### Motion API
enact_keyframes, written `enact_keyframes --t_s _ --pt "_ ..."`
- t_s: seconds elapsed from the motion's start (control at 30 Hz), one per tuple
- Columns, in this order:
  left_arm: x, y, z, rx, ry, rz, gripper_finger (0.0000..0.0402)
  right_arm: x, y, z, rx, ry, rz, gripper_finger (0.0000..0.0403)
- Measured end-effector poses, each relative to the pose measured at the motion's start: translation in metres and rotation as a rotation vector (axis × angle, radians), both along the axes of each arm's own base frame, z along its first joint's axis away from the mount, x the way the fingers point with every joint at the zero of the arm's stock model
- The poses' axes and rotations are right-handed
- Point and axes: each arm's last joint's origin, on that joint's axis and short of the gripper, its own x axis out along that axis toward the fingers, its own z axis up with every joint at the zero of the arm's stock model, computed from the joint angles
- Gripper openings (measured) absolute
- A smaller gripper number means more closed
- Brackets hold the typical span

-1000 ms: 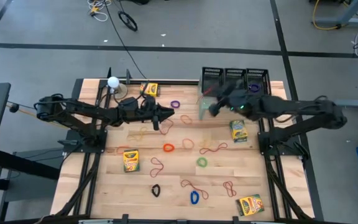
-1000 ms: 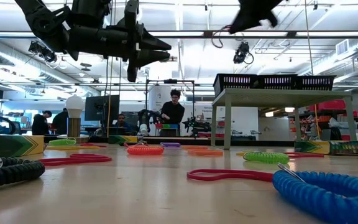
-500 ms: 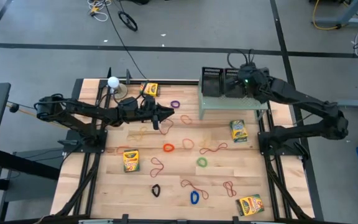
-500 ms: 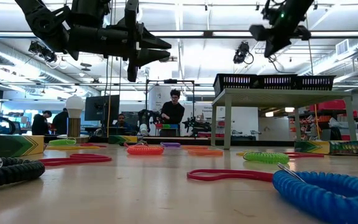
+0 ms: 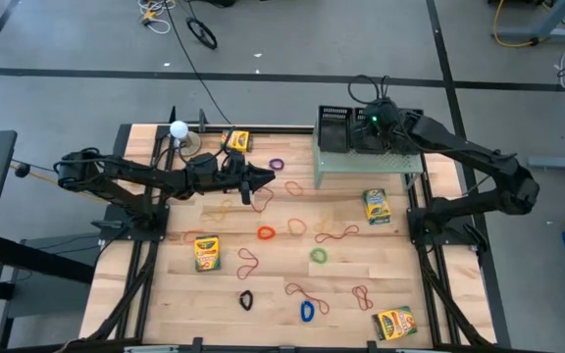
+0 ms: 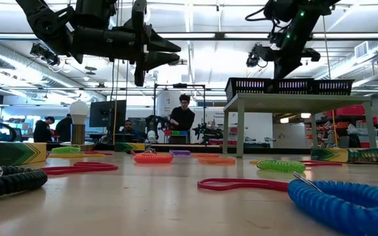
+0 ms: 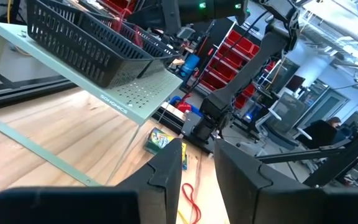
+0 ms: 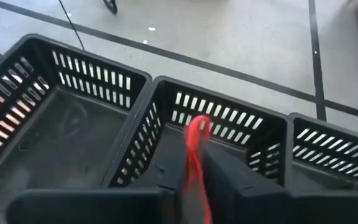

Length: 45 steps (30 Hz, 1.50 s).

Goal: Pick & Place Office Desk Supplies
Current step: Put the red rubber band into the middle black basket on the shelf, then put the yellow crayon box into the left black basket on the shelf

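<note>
One red rubber band (image 8: 194, 163) hangs between my right gripper's (image 8: 194, 186) fingers over the middle mesh tray (image 8: 229, 118). I should release fully, low inside. Left gripper (image 7: 191, 180), slightly parted and empty, waits above the worktop (image 5: 263, 284).
</note>
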Motion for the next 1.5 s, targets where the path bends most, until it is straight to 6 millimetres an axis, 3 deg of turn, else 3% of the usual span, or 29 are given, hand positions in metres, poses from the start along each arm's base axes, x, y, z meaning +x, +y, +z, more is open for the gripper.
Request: enact_keyframes --t_s 0.23,0.4,0.53,0.8,0.93,1.1,1.2,1.37,1.5 --pt "0.000 0.000 -0.001 0.001 0.010 0.000 0.0102 -0.004 0.002 0.007 -0.025 -0.049 -0.025 0.0168" --pt "0.000 0.000 -0.001 0.000 0.011 0.000 0.0102 -0.011 0.008 0.017 -0.042 -0.099 -0.005 0.0187" --pt "0.000 0.000 -0.001 0.000 0.012 0.000 0.0102 -0.019 0.015 0.022 -0.017 -0.122 0.023 0.0153" --pt "0.000 0.000 -0.002 0.009 0.017 0.010 0.0102 -0.024 0.017 0.021 0.083 -0.158 0.088 0.0019" --pt "-0.003 0.002 0.001 -0.015 0.025 0.011 0.0086 -0.026 0.041 0.034 0.068 -0.223 0.239 0.0008" --pt "-0.017 -0.001 0.006 -0.036 0.124 -0.050 0.0034 -0.024 0.081 0.044 0.049 -0.266 0.446 0.0006" --pt "-0.029 -0.006 0.008 -0.036 0.210 -0.108 0.0008 -0.018 0.104 0.035 0.064 -0.247 0.585 0.0004" --pt "-0.048 -0.018 0.008 -0.089 0.349 -0.217 0.0008 -0.002 0.139 0.012 0.080 -0.308 0.776 0.0006" --pt "-0.065 -0.035 0.007 -0.178 0.560 -0.295 0.0011 0.007 0.158 -0.008 0.091 -0.403 0.844 0.0006"
